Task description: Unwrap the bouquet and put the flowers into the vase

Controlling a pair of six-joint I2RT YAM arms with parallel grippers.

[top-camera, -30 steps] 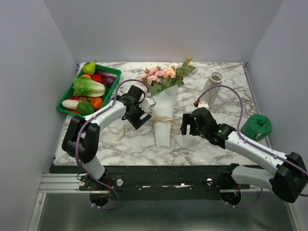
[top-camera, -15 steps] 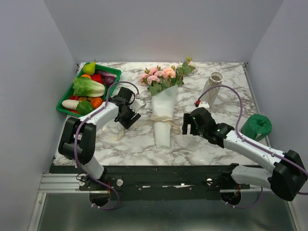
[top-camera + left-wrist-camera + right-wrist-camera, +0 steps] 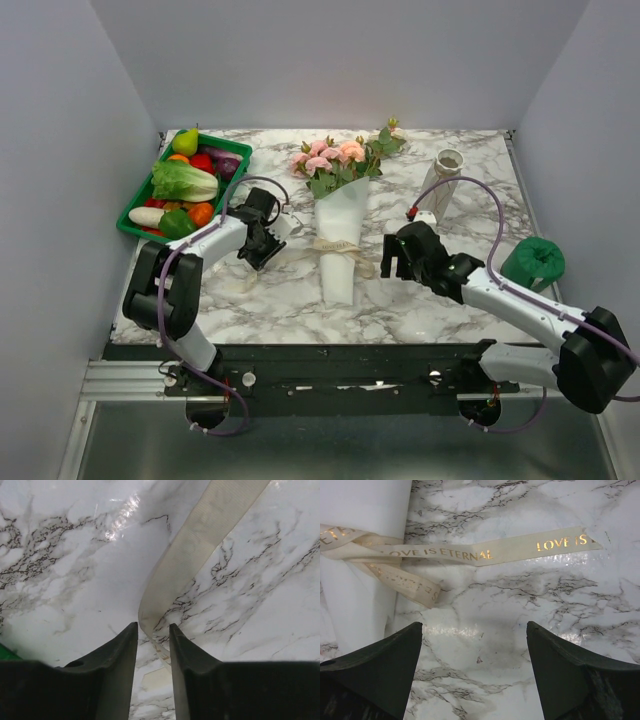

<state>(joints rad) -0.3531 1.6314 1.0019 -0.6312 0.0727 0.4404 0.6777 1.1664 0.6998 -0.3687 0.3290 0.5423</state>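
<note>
The wrapped bouquet (image 3: 340, 215) lies flat, the vase (image 3: 445, 180) behind it to the right; on its left the left gripper (image 3: 152, 627) straddles a ribbon tail (image 3: 192, 550), jaws nearly together, pinch unclear; on its right the right gripper (image 3: 475, 630) hovers, jaws spread wide.

The bouquet (image 3: 338, 215) lies mid-tabletop (image 3: 400, 310), blooms far, tip near. To its right stands the vase (image 3: 444, 180), with a pouch (image 3: 534, 262) nearer, at the right edge. A tray (image 3: 130, 212) sits far left. The ribbon (image 3: 470, 552) trails both ways: under the left gripper (image 3: 153, 630) and before the right gripper (image 3: 474, 625).
</note>
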